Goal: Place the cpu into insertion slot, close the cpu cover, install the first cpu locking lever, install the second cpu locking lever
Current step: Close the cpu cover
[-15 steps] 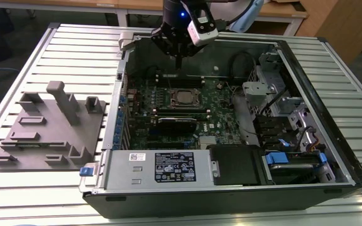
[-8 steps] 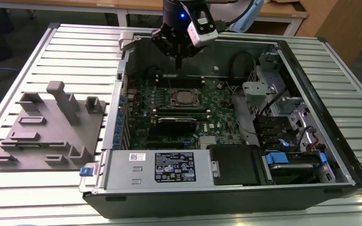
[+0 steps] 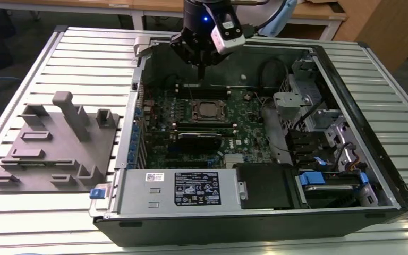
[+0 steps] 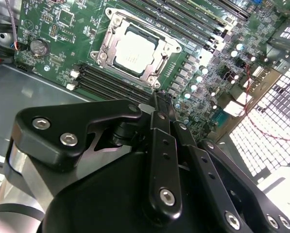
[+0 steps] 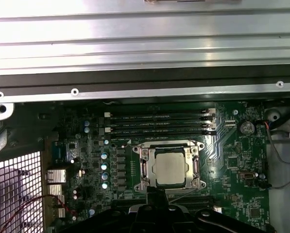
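A: What is being risked here?
B: The fingers (image 4: 159, 141), being held together and empty above the board (image 5: 232, 145), could be knocked against the memory slots (image 5: 159, 124) if lowered off-line from the chip (image 3: 207, 110).
A: What is being added by the wrist views?
B: The cover (image 5: 145, 170) is being shown lying flat around the chip; the fingers' height is being shown in the exterior view.

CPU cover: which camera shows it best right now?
The second wrist view: the cpu cover is closest there, its silvery frame plain around the cpu. The first wrist view shows the cpu cover smaller, square-on. The exterior view shows the cpu cover tiny, mid-board.
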Robot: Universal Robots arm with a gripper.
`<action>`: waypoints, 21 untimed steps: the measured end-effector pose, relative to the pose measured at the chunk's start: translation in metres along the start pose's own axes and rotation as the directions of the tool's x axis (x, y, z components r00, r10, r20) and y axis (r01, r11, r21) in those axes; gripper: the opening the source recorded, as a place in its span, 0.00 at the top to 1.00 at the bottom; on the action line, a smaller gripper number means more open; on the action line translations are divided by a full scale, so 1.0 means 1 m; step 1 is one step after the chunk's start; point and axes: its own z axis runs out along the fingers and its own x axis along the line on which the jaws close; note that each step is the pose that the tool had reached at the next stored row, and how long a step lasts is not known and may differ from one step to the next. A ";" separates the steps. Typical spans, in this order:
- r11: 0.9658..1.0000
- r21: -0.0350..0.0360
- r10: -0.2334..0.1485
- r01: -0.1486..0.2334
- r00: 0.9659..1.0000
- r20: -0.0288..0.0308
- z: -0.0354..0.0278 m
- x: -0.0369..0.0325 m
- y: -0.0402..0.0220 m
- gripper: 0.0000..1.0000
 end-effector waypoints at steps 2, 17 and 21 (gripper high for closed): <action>1.000 0.000 0.000 0.000 1.000 0.000 0.0007 0.0000 0.0000 0.90; 1.000 0.000 0.000 0.000 1.000 0.000 0.0126 0.0003 -0.0004 0.90; 1.000 0.000 0.000 0.000 1.000 0.000 0.0159 0.0004 -0.0005 0.90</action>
